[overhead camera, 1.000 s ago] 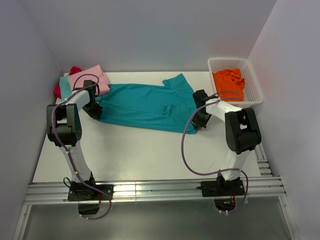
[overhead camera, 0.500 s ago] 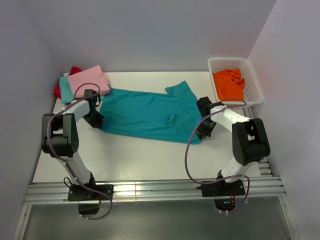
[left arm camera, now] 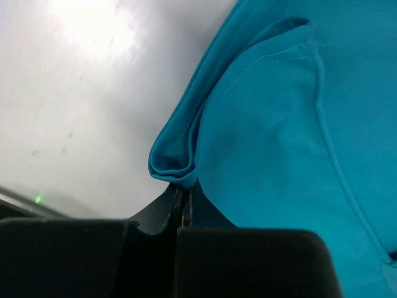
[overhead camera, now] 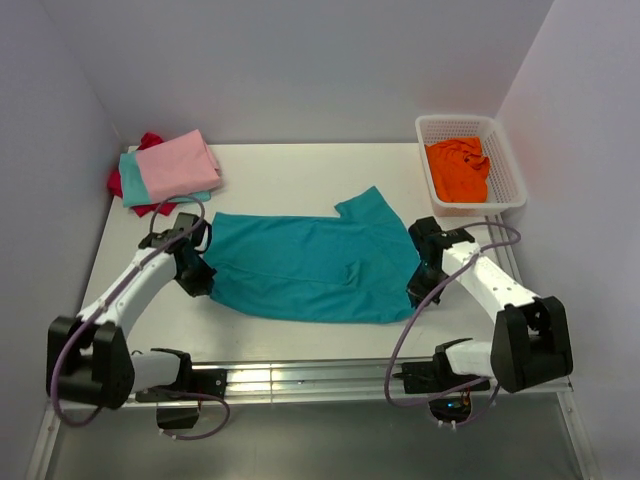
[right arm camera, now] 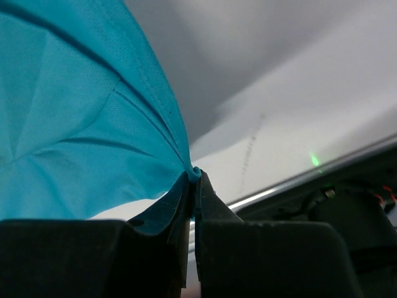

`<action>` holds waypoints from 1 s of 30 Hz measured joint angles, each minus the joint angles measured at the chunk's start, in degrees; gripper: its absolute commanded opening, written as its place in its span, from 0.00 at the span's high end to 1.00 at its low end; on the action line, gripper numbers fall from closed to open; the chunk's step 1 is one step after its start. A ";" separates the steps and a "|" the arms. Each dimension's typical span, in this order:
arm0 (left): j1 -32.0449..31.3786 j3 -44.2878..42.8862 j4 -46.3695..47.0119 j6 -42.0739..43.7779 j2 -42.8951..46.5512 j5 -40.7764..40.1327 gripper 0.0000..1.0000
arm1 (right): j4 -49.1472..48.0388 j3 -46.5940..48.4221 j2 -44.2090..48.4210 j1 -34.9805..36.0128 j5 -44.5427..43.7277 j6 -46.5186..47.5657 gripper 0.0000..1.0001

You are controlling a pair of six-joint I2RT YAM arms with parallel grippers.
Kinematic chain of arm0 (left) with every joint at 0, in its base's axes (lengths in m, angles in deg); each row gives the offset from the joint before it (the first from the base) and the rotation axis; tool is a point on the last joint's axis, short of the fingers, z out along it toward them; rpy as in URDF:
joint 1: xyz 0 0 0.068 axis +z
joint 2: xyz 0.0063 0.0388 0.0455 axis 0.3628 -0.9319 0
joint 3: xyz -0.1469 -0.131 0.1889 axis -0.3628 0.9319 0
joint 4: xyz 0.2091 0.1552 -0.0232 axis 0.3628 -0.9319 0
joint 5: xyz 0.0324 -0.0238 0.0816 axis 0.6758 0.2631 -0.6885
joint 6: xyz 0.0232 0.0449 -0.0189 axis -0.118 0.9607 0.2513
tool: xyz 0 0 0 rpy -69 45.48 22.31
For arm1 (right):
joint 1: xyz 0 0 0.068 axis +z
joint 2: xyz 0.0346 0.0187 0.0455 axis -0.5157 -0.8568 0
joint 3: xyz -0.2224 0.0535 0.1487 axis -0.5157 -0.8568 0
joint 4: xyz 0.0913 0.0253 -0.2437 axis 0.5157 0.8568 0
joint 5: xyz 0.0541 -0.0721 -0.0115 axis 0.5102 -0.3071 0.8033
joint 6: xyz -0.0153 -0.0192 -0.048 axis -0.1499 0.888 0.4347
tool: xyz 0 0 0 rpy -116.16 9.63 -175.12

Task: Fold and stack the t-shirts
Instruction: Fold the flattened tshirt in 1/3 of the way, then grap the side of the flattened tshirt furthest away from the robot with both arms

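Note:
The teal t-shirt [overhead camera: 305, 265] lies spread across the middle of the table, one sleeve pointing back. My left gripper [overhead camera: 197, 280] is shut on its left edge, where the cloth bunches at my fingertips [left arm camera: 177, 180]. My right gripper [overhead camera: 418, 290] is shut on its right corner, pinched between my fingertips [right arm camera: 195, 176]. A folded pink shirt [overhead camera: 175, 165] lies on a light aqua shirt [overhead camera: 132, 185] and a red shirt [overhead camera: 150, 140] at the back left. The orange shirt [overhead camera: 458, 168] lies crumpled in the basket.
A white mesh basket [overhead camera: 505, 155] stands at the back right corner. Grey walls close in the left, back and right sides. An aluminium rail [overhead camera: 300, 378] runs along the near edge by the arm bases.
Both grippers have pulled the teal shirt toward the near edge of the table and stretched it wider. It has come away from the folded stack at the back left.

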 measured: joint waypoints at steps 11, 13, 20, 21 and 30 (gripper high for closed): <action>-2.10 4.72 -13.97 -5.22 20.87 4.07 0.00 | 12.68 -2.97 14.29 -0.04 0.46 -0.98 0.12; -2.10 1.29 -16.74 -5.03 20.87 4.02 0.01 | 15.37 1.33 14.40 -0.04 0.50 -0.98 0.12; -0.28 -19.71 -13.03 0.44 7.37 2.64 0.03 | 11.72 22.27 4.94 -0.11 1.62 2.91 0.14; 1.18 -21.42 -10.80 1.66 4.35 3.45 0.03 | 10.67 25.09 1.79 -0.15 1.95 3.74 0.14; 8.98 -41.81 2.23 10.75 -31.28 7.54 0.08 | 3.69 53.57 -33.70 -0.26 2.54 10.27 0.18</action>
